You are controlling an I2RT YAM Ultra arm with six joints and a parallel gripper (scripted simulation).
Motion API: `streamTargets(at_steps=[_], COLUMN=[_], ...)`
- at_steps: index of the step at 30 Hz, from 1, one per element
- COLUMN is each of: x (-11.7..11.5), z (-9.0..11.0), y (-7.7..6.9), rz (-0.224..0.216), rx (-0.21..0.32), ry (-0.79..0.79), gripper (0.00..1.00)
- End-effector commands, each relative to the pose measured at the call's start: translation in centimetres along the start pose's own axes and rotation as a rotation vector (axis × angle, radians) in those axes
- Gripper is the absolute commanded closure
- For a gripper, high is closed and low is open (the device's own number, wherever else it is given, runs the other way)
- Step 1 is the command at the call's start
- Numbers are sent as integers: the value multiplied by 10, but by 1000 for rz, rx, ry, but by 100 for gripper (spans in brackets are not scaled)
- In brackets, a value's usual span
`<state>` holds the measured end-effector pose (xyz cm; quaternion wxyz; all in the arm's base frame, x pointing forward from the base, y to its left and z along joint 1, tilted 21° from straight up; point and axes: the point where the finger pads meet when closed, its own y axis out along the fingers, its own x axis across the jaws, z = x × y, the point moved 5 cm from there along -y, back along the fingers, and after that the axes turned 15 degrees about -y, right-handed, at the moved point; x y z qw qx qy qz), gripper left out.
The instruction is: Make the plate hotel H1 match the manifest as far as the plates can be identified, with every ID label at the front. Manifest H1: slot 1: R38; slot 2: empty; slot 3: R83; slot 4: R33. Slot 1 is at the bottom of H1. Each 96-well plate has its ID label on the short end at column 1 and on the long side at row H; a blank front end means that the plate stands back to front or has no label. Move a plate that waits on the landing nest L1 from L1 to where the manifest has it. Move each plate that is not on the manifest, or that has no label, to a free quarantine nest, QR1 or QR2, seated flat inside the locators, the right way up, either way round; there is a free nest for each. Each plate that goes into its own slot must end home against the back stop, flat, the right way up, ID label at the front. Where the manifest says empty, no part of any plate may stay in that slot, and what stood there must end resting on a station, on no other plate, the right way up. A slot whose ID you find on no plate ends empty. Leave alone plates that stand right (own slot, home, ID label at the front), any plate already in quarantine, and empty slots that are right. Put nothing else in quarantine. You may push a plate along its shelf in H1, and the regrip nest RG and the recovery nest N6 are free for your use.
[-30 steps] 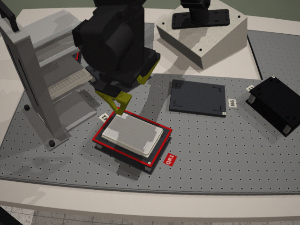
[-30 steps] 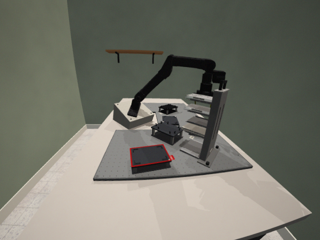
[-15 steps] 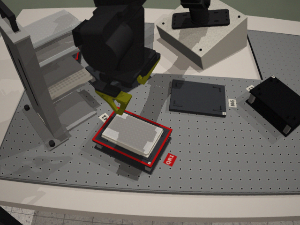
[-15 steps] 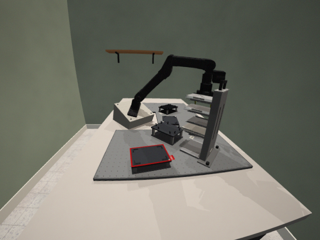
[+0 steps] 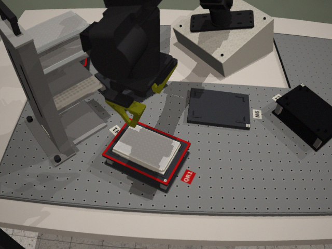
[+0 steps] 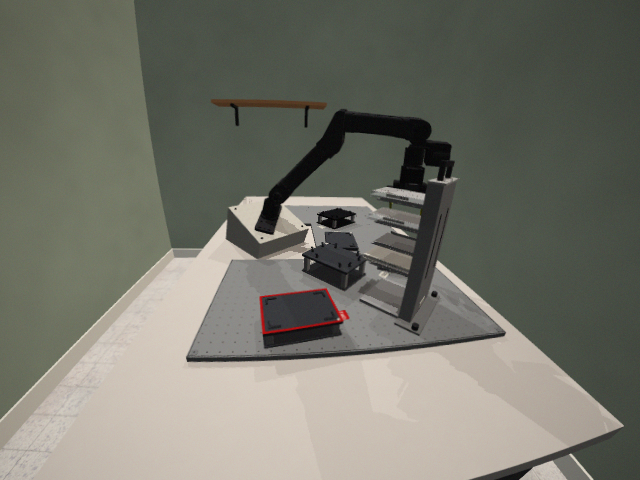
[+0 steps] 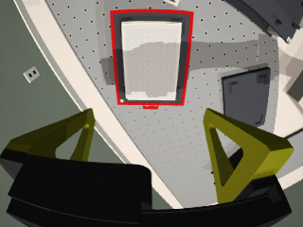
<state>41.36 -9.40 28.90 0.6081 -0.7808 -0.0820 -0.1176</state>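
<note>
gripper (image 7: pixel 148 146): yellow fingers spread wide, nothing between them; it hangs high above the board, pointing down.
white plate (image 5: pixel 146 148): lies flat inside the red-edged nest (image 5: pixel 107 150) marked qr1, a dark margin showing all round it; label not readable.
tag qr1 (image 5: pixel 188 177): on the board just beside the nest's near corner.
rack (image 5: pixel 32 88): grey post at the left, shelves reaching back; a welled plate (image 5: pixel 77 92) sits on a middle shelf, its near edge level with the shelf front.
flat dark nest (image 5: pixel 218 108): marked n6, bare, well apart from the white plate, open board between them.
black raised stand (image 5: pixel 304 115): near the right edge.
second red-edged nest (image 6: pixel 299 311): bare, seen in the exterior view.
</note>
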Motion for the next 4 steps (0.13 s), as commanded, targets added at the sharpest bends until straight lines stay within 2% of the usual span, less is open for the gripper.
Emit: streamTargets(at_steps=[1, 4], x=[-1, -1], z=[0, 0], y=[-6, -6], rz=[-2, -2], rx=[-5, -5], ry=[3, 3], gripper=[0, 0])
